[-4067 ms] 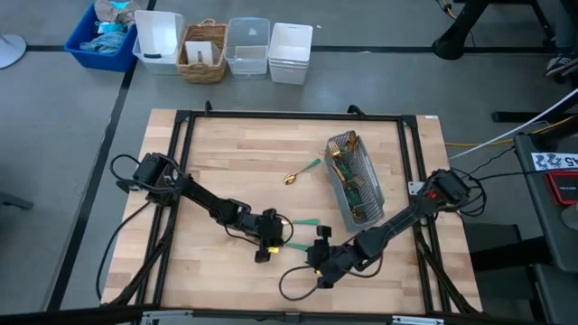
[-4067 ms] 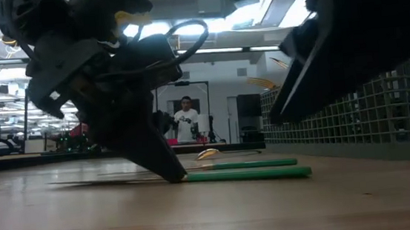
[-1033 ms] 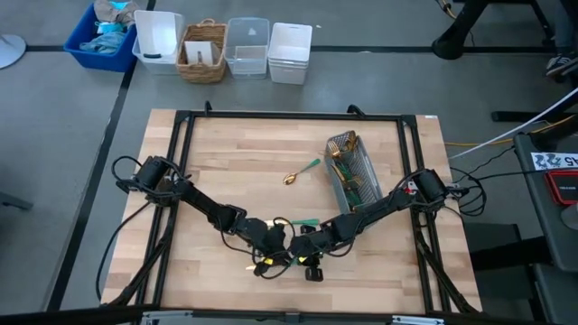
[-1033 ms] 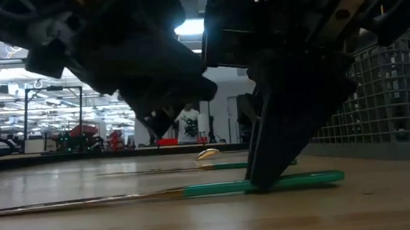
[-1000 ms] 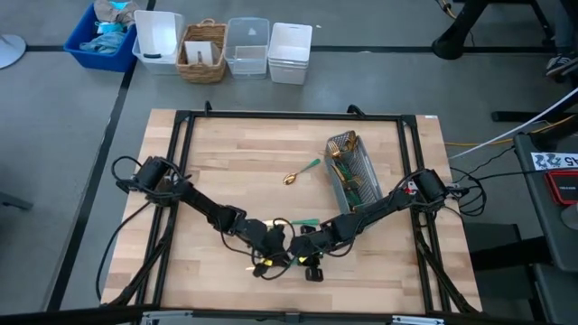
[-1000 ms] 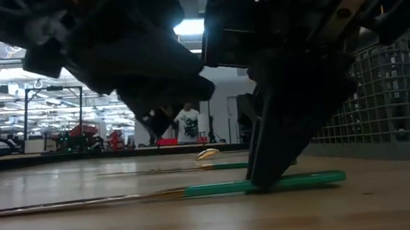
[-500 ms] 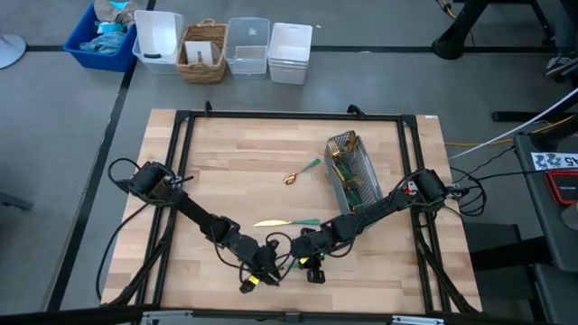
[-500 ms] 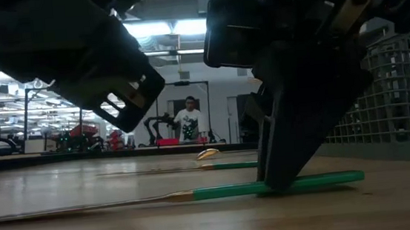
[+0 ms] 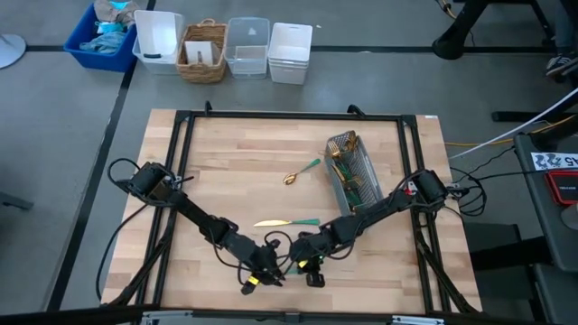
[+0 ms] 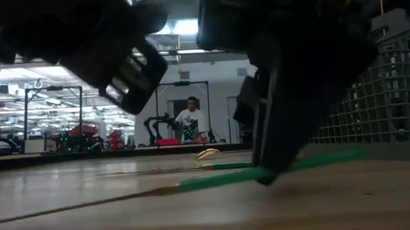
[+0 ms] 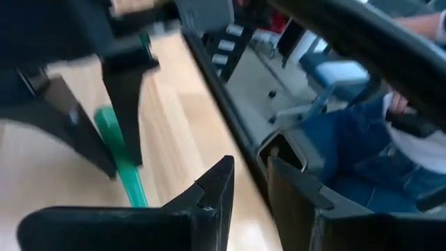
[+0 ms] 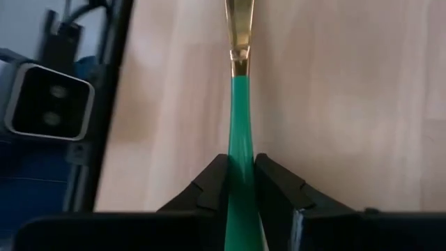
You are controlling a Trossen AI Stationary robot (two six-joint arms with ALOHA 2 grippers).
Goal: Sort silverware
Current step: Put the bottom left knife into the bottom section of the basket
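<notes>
Near the tabletop's [image 9: 226, 171] front edge, the knife [image 10: 218, 178] sat clamped by its teal handle in the right gripper [image 12: 240, 183], handle end tilted up, where half a second before it lay flat. Pickup was underway; next came carrying it to the mesh caddy [image 9: 353, 177]. Beside it, the left gripper [image 11: 247, 183] hung empty, fingers slightly apart.

Grey mesh caddy [image 9: 354, 177] on the right of the wooden table [image 9: 235, 162], far beyond the table a blue bin [image 9: 103, 36], white tub [image 9: 160, 40], wicker basket [image 9: 204, 51], clear tub [image 9: 248, 47], white container [image 9: 290, 52], a person [image 10: 188, 121] in the room behind
</notes>
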